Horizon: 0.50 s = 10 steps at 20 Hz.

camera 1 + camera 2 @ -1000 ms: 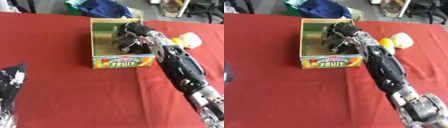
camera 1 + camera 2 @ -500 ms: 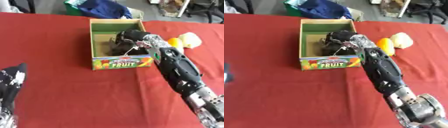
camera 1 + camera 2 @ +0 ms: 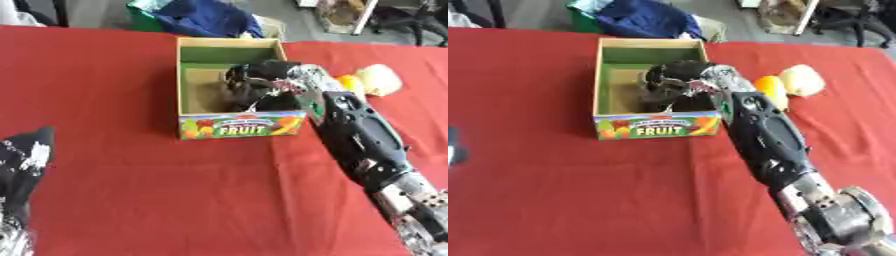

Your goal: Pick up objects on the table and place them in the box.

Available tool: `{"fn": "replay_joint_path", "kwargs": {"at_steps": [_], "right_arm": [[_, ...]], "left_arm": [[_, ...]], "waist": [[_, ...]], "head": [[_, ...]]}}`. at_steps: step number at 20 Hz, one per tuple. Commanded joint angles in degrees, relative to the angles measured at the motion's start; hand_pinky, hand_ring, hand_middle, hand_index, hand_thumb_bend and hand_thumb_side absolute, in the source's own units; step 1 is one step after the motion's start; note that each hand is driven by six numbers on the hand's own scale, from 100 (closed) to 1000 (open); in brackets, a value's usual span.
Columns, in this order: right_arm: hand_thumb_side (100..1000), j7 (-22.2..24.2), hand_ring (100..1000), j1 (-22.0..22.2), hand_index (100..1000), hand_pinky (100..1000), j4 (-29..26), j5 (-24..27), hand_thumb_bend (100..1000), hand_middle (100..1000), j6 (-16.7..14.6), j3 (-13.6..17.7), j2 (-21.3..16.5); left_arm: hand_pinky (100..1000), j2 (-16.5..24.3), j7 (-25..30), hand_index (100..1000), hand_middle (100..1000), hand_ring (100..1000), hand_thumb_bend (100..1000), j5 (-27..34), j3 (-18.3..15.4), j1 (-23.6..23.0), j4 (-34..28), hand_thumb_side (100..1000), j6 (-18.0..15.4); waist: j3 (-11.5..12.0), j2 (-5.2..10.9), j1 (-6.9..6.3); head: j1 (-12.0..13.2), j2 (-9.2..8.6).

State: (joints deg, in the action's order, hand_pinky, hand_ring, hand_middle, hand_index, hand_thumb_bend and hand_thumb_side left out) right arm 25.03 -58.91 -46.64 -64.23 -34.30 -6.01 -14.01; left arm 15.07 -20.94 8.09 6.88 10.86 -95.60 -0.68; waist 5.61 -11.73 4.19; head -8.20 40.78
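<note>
Two hands show, and only one is busy. At the far left, low in the left eye view, the left hand rests idle on the red bench, well apart from everything; it is a dark shape there and I cannot tell how its fingers lie.

Further right stands the box, an open cardboard fruit carton with a green inner wall. The right hand reaches down into it from the right, the arm running back toward the lower right corner. Its fingers look curled around something dark inside the box, but hand and thing are both black and tangled together, so whether it has a hold on it or has let go, I cannot tell. What that dark thing is I cannot make out either.

Right of the box, beside the arm, two things lie on the bench: an orange fruit and, just beside it, a pale yellow one, touching or nearly so.

As I judge it, one object is at the box or being set in it, and at least those two fruits are left to fetch. Beyond the bench's far edge a blue cloth lies heaped.
</note>
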Motion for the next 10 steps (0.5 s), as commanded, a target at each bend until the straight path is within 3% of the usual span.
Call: {"fn": "replay_joint_path", "kwargs": {"at_steps": [1,2,3,10], "right_arm": [[637,2.5,875,-1.8,961,796,-3.1,2.9,337,961,0.0,0.3,-2.5],[662,3.0,879,-1.9,964,798,-3.7,3.6,304,970,0.1,0.3,-2.8],[624,3.3,879,-2.0,965,798,-4.4,4.5,327,971,0.1,0.3,-3.2],[474,3.5,860,-1.8,957,784,-9.7,11.9,269,959,1.5,1.3,-7.1]], "left_arm": [[590,0.4,0.1,602,481,551,532,0.3,-0.2,0.3,-0.9,453,0.0],[590,0.4,0.1,602,481,551,530,0.3,-0.2,0.3,-0.9,455,0.0],[590,0.4,0.1,602,481,551,532,0.3,-0.2,0.3,-0.9,453,0.0],[590,0.6,-0.1,602,481,551,531,0.1,-0.3,0.2,-0.9,453,-0.1]], "waist": [[-0.1,1.03,-0.25],[-0.2,1.05,-0.23],[-0.2,1.07,-0.21],[-0.6,1.2,-0.06]], "head": [[0.0,-0.32],[0.1,-0.32],[0.1,-0.31],[0.6,-0.44]]}}
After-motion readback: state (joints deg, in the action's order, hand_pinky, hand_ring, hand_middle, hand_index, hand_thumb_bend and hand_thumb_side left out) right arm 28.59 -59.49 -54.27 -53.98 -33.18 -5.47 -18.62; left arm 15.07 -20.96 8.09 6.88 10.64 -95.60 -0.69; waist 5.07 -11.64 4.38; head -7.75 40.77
